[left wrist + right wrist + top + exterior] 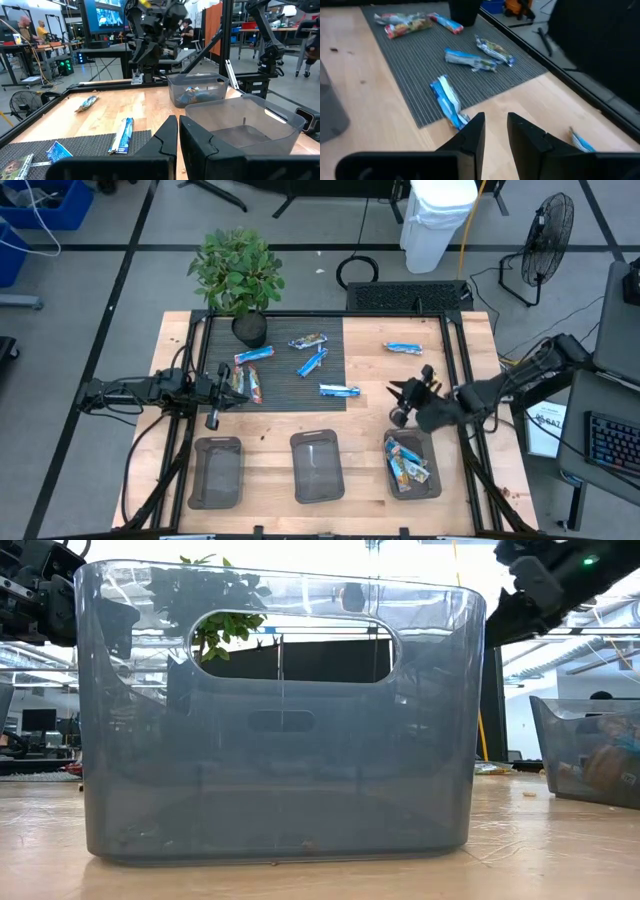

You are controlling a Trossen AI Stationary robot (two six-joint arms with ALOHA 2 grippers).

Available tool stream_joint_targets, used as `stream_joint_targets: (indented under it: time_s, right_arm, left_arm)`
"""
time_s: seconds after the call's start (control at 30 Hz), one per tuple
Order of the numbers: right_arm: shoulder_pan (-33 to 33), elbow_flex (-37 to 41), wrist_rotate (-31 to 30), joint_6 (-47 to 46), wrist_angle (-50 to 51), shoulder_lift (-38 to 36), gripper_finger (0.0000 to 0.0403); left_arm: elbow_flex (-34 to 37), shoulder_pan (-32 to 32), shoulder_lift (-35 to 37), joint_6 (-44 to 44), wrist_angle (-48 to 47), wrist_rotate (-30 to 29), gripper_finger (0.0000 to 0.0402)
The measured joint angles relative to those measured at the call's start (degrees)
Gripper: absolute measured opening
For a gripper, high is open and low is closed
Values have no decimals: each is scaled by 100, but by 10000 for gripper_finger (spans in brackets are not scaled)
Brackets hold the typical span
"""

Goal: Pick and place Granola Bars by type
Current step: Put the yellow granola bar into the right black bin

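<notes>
The right gripper (pixel 407 394) is hanging above bare wood just past the right edge of the dark ribbed mat (pixel 275 340), its fingers (pixel 470 135) standing a narrow gap apart with nothing between them. Just ahead of it a blue-and-white bar (pixel 448 101) is lying at the mat's near right corner, partly off the edge. On the near side of the gripper, the right bin (pixel 436 480) is holding a few bars (pixel 408 461), mostly blue-and-white with some darker wrapping. Farther out, a lone blue bar (pixel 403 349) is sitting on the wood near the far right of the table.

The left gripper (pixel 216 393) is waiting over the mat's left edge, its fingers (pixel 165 137) nearly touching and empty. Just beside it, two red multicoloured bars (pixel 246 385) are lying together, and a blue-and-red one (pixel 254 356) is resting slightly farther away. Two more blue bars (pixel 309 351) are lying near the mat's middle. The left bin (pixel 216 472) and middle bin (pixel 317 466) are standing along the near edge of the table. A potted plant (pixel 238 277) is sitting at the mat's far left corner
</notes>
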State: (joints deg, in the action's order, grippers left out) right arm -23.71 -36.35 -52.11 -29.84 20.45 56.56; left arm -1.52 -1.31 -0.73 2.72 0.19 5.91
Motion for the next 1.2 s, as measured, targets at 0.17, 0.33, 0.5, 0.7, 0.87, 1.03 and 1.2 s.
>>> stream_joint_targets:
  time_s: [0.17, 0.33, 0.5, 0.7, 0.87, 1.03, 1.2]
  right_arm:
    - [777, 32, 634, 878, -685, -282, 73]
    - [1598, 32, 1081, 1057, -695, -577, 73]
    - [2410, 34, 2073, 1061, -224, -663, 100]
    - [3433, 34, 2470, 973, 969, -434, 175]
    - [4458, 36, 3203, 1019, 1565, 19, 221]
    - [5302, 36, 3598, 1376, 1496, 501, 235]
    - [5847, 36, 3789, 1818, 1186, 867, 229]
  left_arm:
    - [1, 1, -2, 0, 0, 0, 26]
    - [0, 1, -1, 0, 0, 0, 26]
    - [0, -1, -2, 0, 0, 0, 26]
    - [0, 0, -1, 0, 0, 0, 26]
    - [0, -1, -2, 0, 0, 2, 26]
    - [0, 1, 0, 0, 0, 0, 26]
    - [0, 0, -1, 0, 0, 0, 26]
